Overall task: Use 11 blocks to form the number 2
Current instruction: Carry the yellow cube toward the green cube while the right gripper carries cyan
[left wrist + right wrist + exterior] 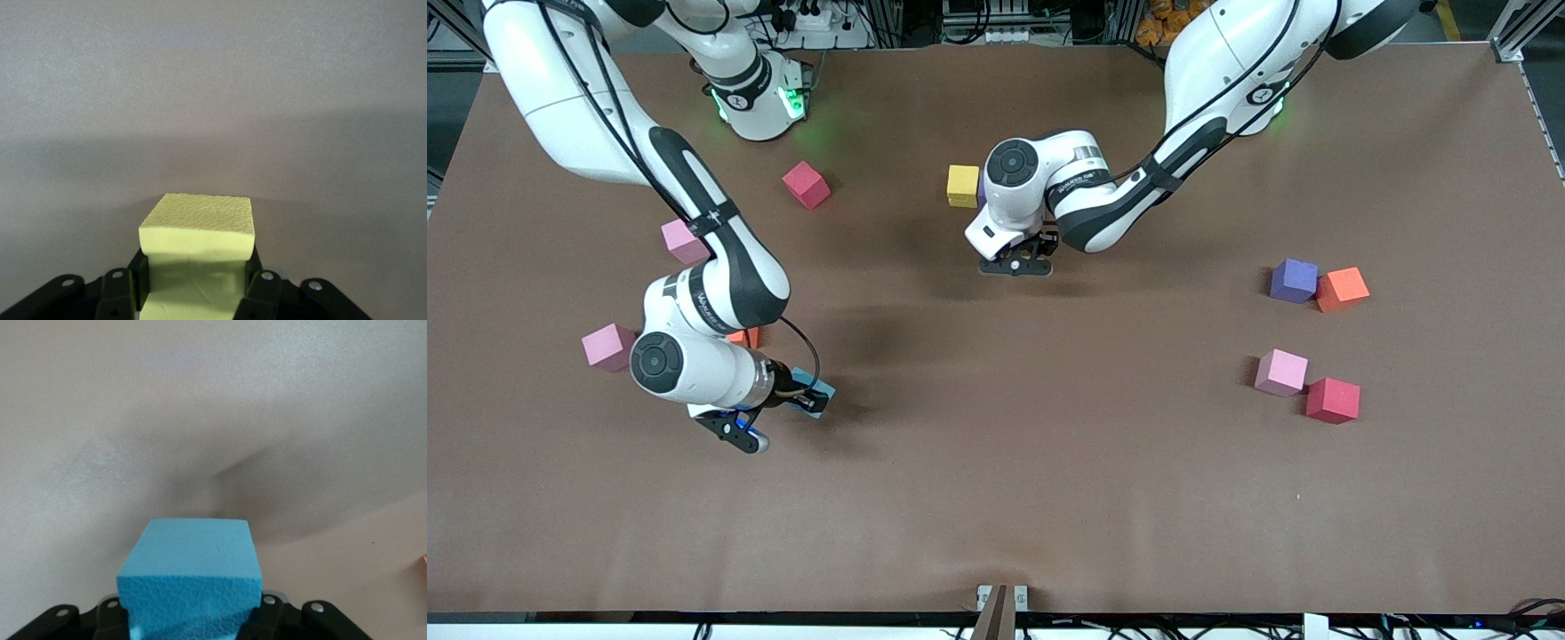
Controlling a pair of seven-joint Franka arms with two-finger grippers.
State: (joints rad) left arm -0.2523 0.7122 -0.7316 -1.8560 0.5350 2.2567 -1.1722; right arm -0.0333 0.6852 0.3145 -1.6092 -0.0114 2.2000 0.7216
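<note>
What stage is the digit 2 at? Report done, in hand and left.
Done: the darker yellow block and a purple one are set side by side, starting the digit on the table.
In hand: the left gripper is shut on a pale yellow-green block over mid-table; the right gripper is shut on a light blue block at the right arm's end.
Left: the held blocks and more of those that lie scattered need placing.

From my remote seat I count three pink blocks, two red, two orange, two purple, one yellow, one pale green and one light blue. Two arms.
</note>
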